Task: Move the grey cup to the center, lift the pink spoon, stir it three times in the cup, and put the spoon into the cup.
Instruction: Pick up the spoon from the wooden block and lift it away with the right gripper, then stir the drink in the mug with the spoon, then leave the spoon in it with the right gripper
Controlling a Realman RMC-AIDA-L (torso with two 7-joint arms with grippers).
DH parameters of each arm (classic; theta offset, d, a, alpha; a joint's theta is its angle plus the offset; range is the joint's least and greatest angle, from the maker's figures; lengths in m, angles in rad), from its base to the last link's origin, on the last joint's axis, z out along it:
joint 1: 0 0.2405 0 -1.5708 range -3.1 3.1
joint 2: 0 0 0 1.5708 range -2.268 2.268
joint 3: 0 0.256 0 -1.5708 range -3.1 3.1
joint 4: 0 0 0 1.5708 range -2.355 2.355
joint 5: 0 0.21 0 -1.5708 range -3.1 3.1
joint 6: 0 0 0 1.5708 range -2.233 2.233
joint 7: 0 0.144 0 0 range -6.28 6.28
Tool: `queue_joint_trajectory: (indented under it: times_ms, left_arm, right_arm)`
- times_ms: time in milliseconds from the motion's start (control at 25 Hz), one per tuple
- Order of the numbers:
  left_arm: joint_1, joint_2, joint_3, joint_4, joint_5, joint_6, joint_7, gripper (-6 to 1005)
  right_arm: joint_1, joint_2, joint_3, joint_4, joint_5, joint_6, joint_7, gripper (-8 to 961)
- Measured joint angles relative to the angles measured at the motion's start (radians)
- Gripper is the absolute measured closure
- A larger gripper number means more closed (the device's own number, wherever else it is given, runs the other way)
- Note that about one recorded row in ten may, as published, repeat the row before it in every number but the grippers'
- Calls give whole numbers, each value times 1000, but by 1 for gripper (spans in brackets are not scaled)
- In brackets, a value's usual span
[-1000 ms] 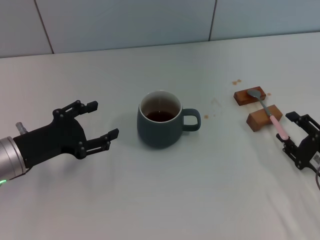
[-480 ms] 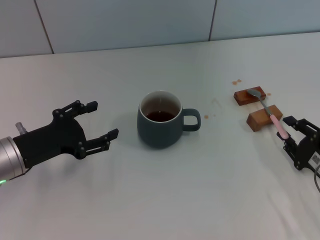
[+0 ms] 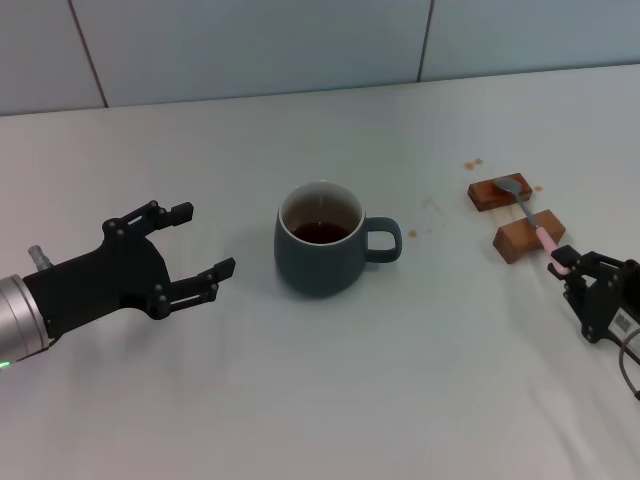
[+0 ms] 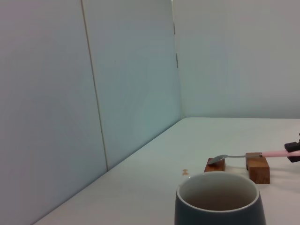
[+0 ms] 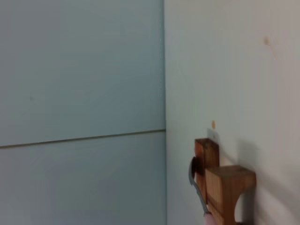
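Observation:
The grey cup (image 3: 320,240) stands at the table's middle with dark liquid inside, handle toward the right; its rim also fills the near part of the left wrist view (image 4: 218,201). The pink spoon (image 3: 545,239) lies across two brown wooden blocks at the right, bowl on the far block; it also shows in the left wrist view (image 4: 243,155). My right gripper (image 3: 562,265) is at the near end of the spoon's pink handle, fingers still closing around its tip. My left gripper (image 3: 195,240) is open and empty, to the left of the cup and apart from it.
The far wooden block (image 3: 497,192) and the near wooden block (image 3: 528,236) carry the spoon. Small brown drips (image 3: 472,163) mark the table behind the blocks and near the cup's handle. A tiled wall runs along the table's far edge.
My right gripper has moved down and left to the spoon's handle end and its fingers are closing around it. The left arm, the cup and the blocks have stayed put.

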Motion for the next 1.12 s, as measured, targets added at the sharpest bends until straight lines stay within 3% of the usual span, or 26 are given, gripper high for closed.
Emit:
queue_joint_trajectory:
  times_ms: [240, 440, 600, 640, 680, 720, 760, 800, 880, 920, 960, 1000, 1040, 1080, 1120]
  left_arm:
    - [5, 1, 3, 22, 0, 4, -7, 149]
    - [8, 1, 3, 36, 0, 10, -16, 149]
    - [10, -1, 0, 38, 0, 10, -19, 148]
    - [11, -1, 0, 39, 0, 10, -19, 148]
    - [12, -2, -1, 39, 0, 10, -19, 148]
    - [12, -2, -1, 39, 0, 10, -19, 148]
    - [12, -2, -2, 39, 0, 10, -20, 148]
    - [12, -2, -2, 39, 0, 10, -20, 148]
    - [13, -3, -3, 38, 0, 9, -20, 148]
    - [13, -3, -3, 38, 0, 9, -20, 148]
    - [12, -3, -3, 38, -2, 7, -20, 148]
    - [12, -3, -3, 38, -2, 7, -20, 148]
    - [12, -3, -3, 37, -2, 7, -20, 148]
    - [13, -5, -4, 33, -4, 7, -20, 148]
    - [13, -5, -4, 33, -4, 7, -20, 148]
  right_arm:
    - [-11, 1, 32, -4, 16, -59, -85, 813]
    - [-23, 1, 126, -44, 22, -169, -193, 840]
    - [-14, 2, 134, -178, 20, -257, -217, 845]
    - [-8, 2, 126, -236, 17, -280, -221, 845]
    - [5, 3, 78, -396, 5, -324, -227, 845]
    - [5, 3, 78, -396, 5, -324, -227, 845]
    - [15, 5, 0, -566, -6, -342, -211, 845]
    - [15, 5, 0, -566, -6, -342, -211, 845]
    - [21, 10, -171, -863, -57, -326, -125, 846]
    - [21, 10, -171, -863, -57, -326, -125, 846]
    - [22, 9, -270, -1037, -106, -312, -45, 846]
    - [22, 9, -270, -1037, -106, -312, -45, 846]
    - [23, 7, -318, -1126, -137, -310, 9, 846]
    - [25, 4, -414, -1325, -210, -325, 117, 846]
    - [25, 4, -414, -1325, -210, -325, 117, 846]
